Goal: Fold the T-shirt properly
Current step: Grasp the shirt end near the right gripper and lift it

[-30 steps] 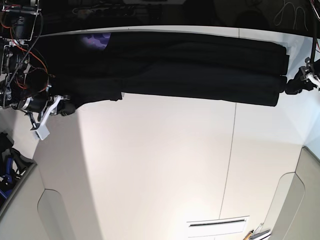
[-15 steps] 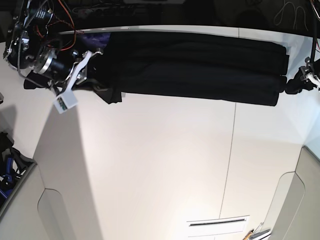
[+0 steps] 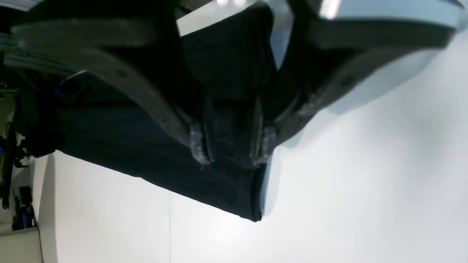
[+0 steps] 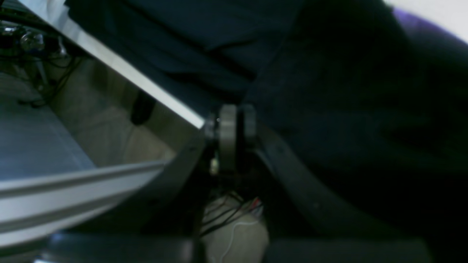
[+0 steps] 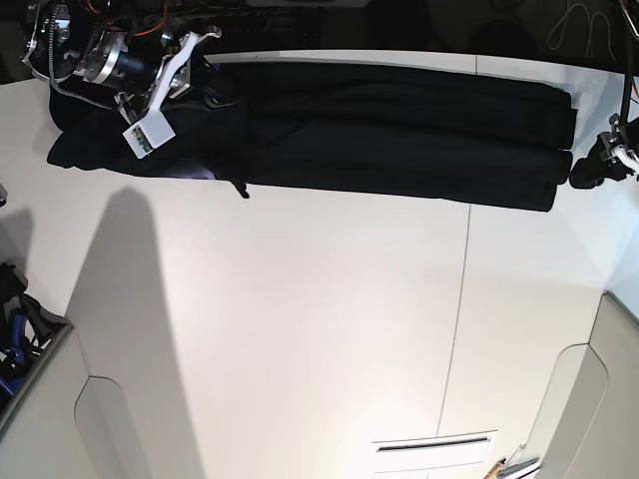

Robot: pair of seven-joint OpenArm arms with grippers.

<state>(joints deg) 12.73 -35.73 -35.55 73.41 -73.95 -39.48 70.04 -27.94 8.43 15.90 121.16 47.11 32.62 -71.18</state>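
Note:
The black T-shirt [image 5: 399, 130] lies as a long folded strip across the far side of the white table [image 5: 319, 329]. At the strip's right end my left gripper [image 5: 581, 168] hovers part open, holding nothing; in the left wrist view the cloth [image 3: 226, 120] shows through the gap between its fingertips [image 3: 197, 146]. My right gripper [image 5: 203, 42] is at the far left corner above the shirt, jaws pressed together on a thin layer of cloth [image 4: 236, 124]. A sliver of purple print [image 4: 420, 25] shows at the shirt's left end.
The table's back edge [image 4: 128, 73] runs right behind my right gripper, with cables and dark floor beyond it. A thin seam [image 5: 459, 299] crosses the table, and a slot [image 5: 434, 449] sits near its front edge. Blue gear [image 5: 15, 339] lies off the left side.
My right arm has swung from the shirt's near-left corner up to the far edge, carrying the cloth's left end with it. The left arm has stayed put.

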